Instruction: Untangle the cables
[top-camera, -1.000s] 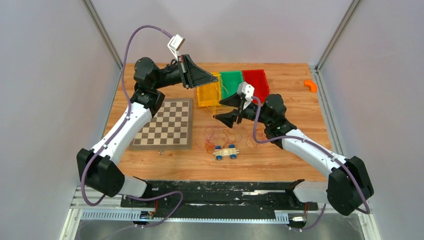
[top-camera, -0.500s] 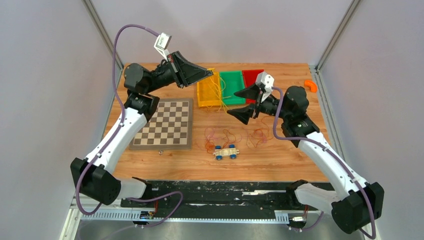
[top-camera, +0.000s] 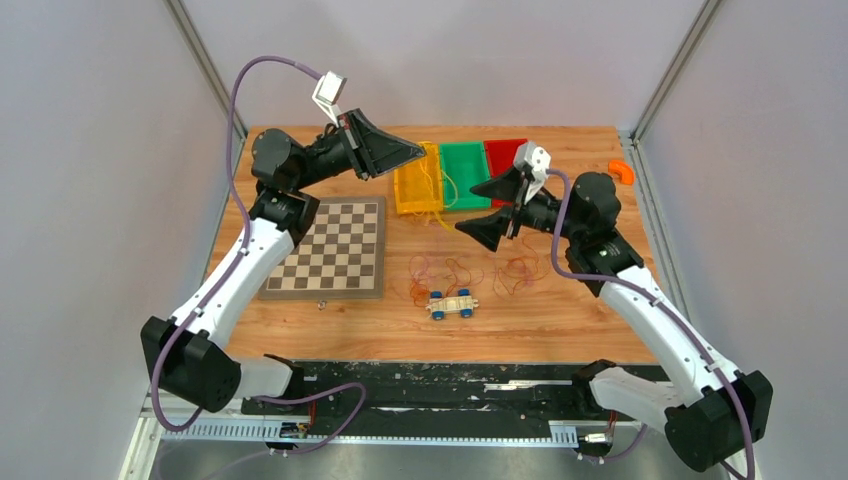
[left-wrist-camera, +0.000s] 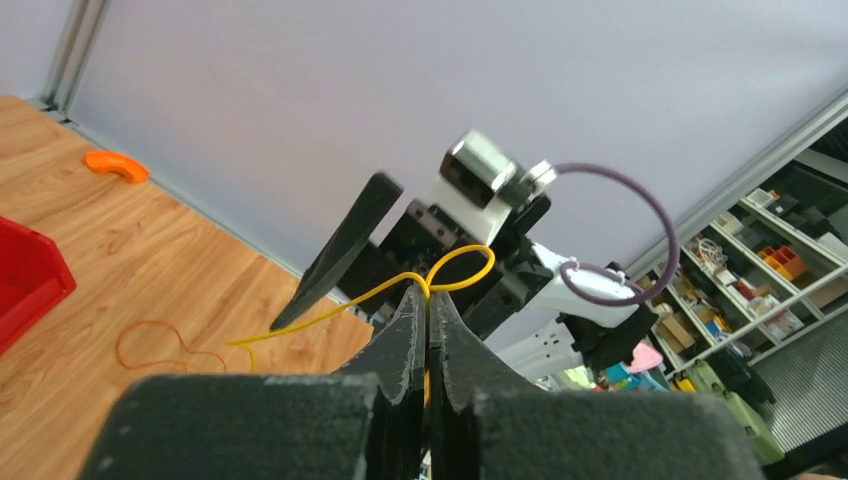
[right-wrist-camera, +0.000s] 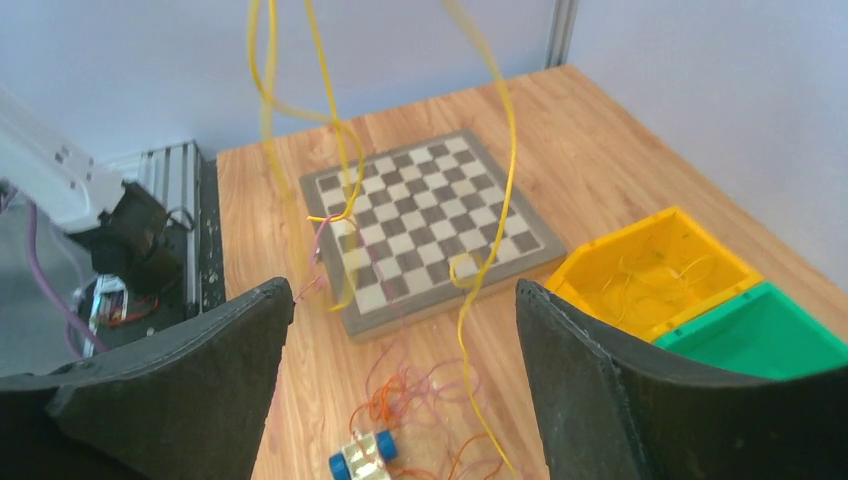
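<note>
Yellow first. Top view: the yellow cable (top-camera: 437, 172) hangs from the left gripper (top-camera: 419, 150), held high over the yellow bin (top-camera: 404, 196). A second ago the right gripper (top-camera: 470, 208) sat lower, jaws narrower; now it is raised beside the bin, spread wide, empty. The orange and red cables (top-camera: 465, 272) lie tangled on the wood behind the toy car (top-camera: 452, 304).

Left wrist: left gripper (left-wrist-camera: 428, 295) pinched together on the yellow cable (left-wrist-camera: 462, 268), a small loop standing proud.

Right wrist: right gripper (right-wrist-camera: 402, 290) agape — the yellow cable (right-wrist-camera: 492, 200) dangles between its fingers (right-wrist-camera: 180, 370), untouched, above the chessboard (right-wrist-camera: 430, 215).

Judgement: the release leaves the lift to one arm; whether the strand is fully free, I cannot tell.
</note>
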